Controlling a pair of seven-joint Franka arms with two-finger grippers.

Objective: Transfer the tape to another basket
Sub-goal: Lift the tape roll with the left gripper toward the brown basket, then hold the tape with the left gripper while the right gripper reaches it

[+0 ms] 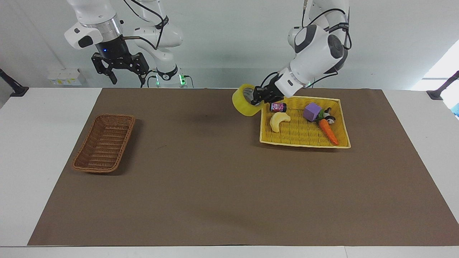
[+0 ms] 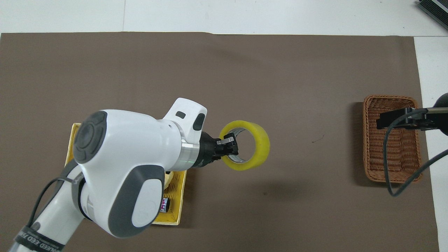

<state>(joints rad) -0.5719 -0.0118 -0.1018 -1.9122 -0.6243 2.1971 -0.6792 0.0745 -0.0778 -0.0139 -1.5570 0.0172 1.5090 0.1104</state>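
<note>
My left gripper (image 1: 257, 97) is shut on the rim of the yellow tape roll (image 1: 244, 105) and holds it in the air. The roll hangs over the brown mat, just outside the yellow basket's edge toward the right arm's end. In the overhead view the tape (image 2: 259, 148) hangs from the left gripper (image 2: 229, 147). The brown wicker basket (image 1: 104, 143) sits empty at the right arm's end of the table. My right gripper (image 1: 128, 81) waits open and high; in the overhead view it (image 2: 402, 119) is over the brown basket (image 2: 402, 157).
The yellow basket (image 1: 304, 141) holds a pale banana toy (image 1: 278, 121), a small can (image 1: 278, 107), a purple block (image 1: 311, 112), a panda figure (image 1: 328, 117) and a carrot (image 1: 329, 131). My left arm hides most of it in the overhead view. A brown mat (image 1: 200, 172) covers the table.
</note>
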